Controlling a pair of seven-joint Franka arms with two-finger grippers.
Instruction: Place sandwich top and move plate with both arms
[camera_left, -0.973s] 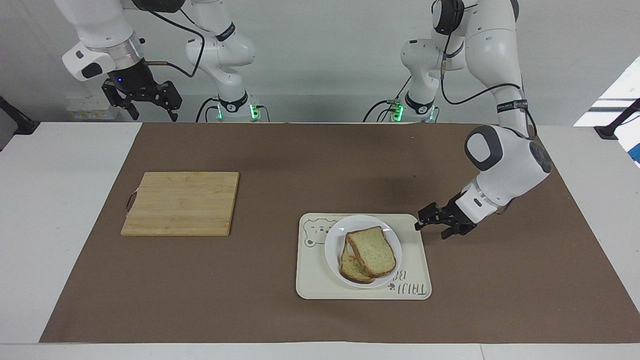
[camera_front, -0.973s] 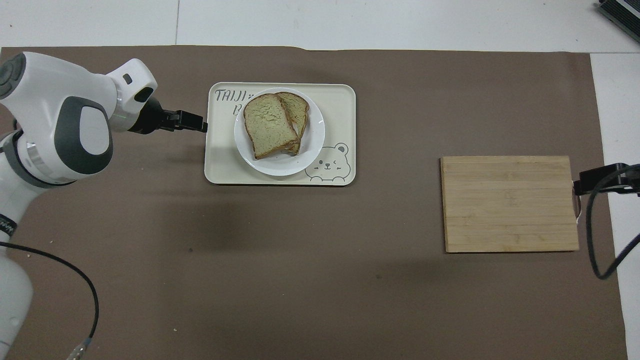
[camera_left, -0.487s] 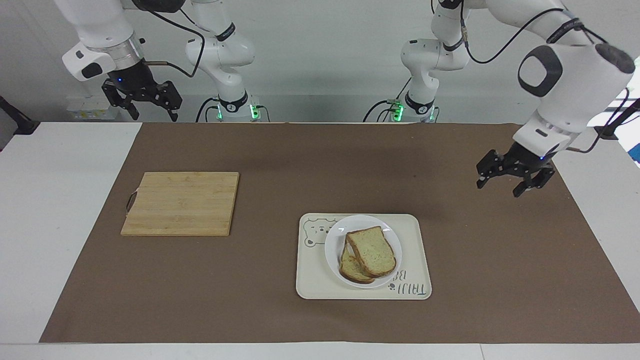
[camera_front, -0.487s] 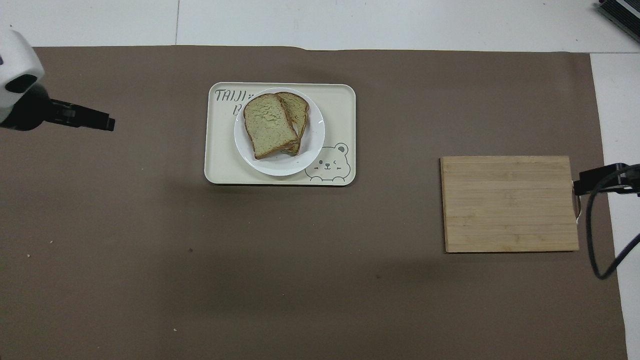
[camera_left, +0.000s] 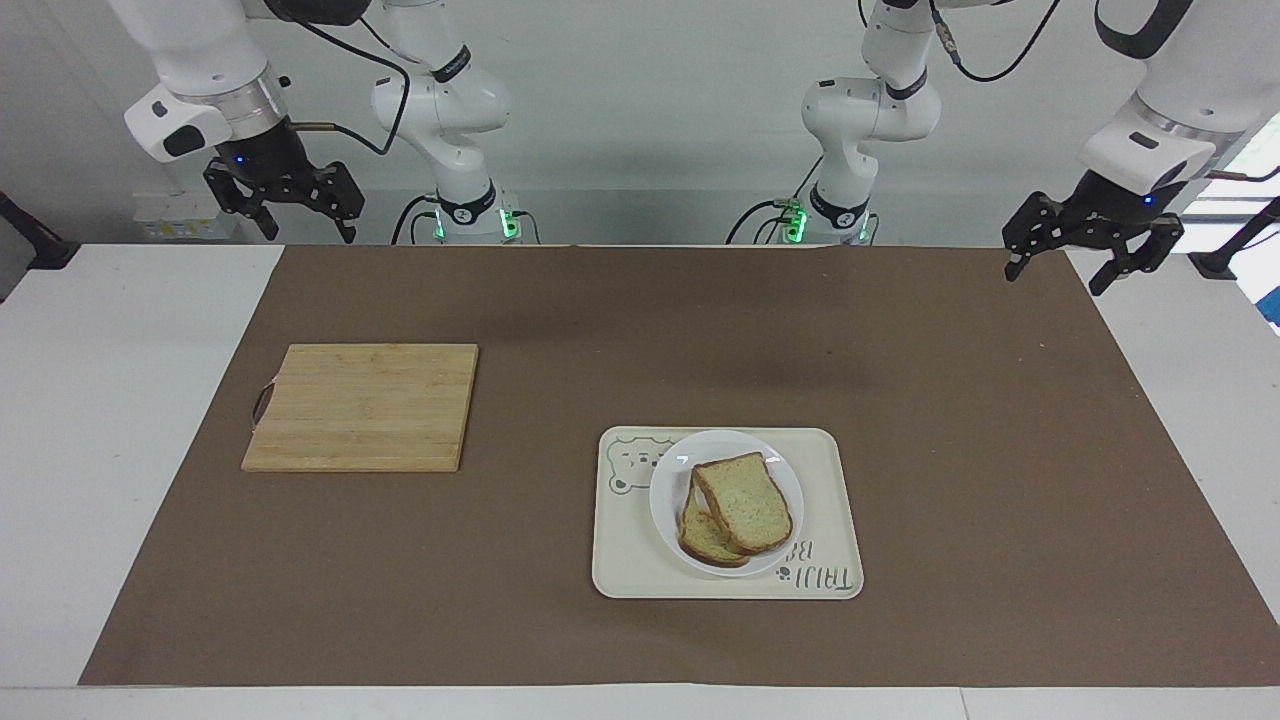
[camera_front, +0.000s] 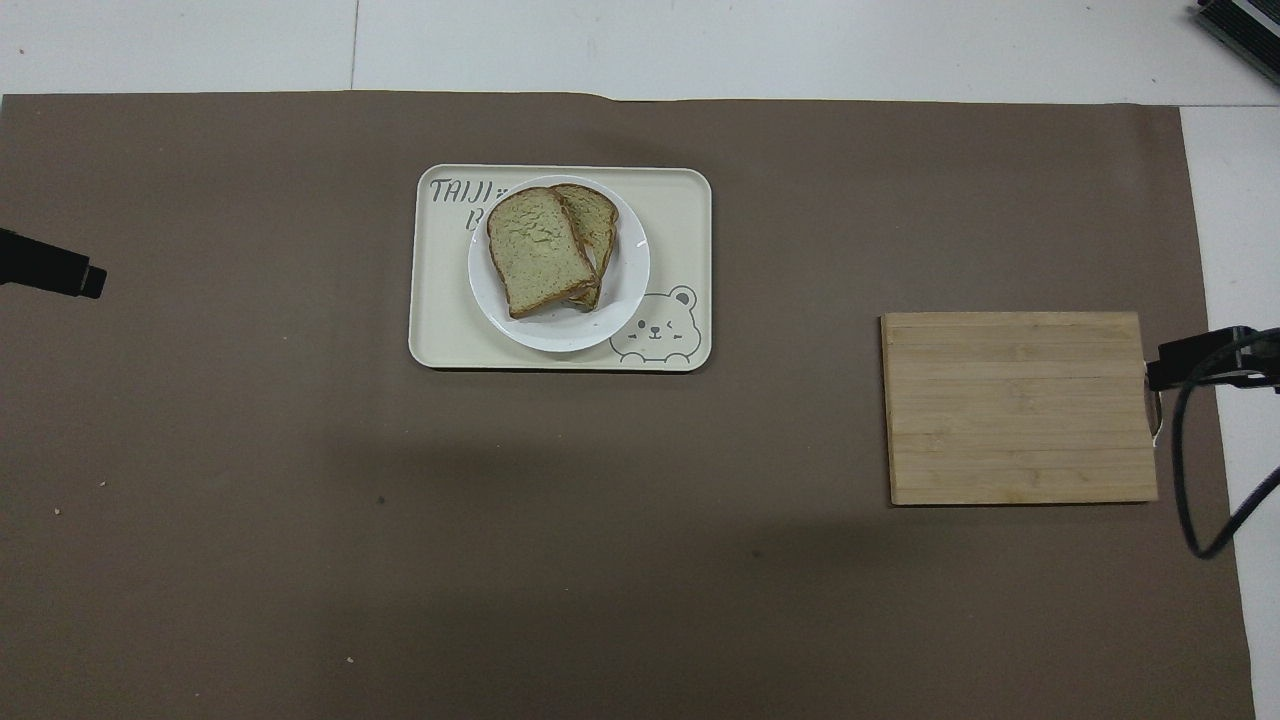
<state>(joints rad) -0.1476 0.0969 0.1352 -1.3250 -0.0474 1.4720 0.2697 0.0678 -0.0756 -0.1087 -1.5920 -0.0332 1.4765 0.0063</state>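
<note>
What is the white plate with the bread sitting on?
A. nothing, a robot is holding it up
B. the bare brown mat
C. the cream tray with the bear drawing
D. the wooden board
C: the plate rests on the tray, apart from the board, with neither arm near it.

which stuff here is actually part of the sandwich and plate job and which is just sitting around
Part of the job:
- sandwich top, lying on the lower slice
- plate, on the tray
- left claw, open, raised over the mat's edge
- right claw, open, raised, waiting

Just lying about:
- cutting board, bare
- tray with a bear drawing
- brown mat
</note>
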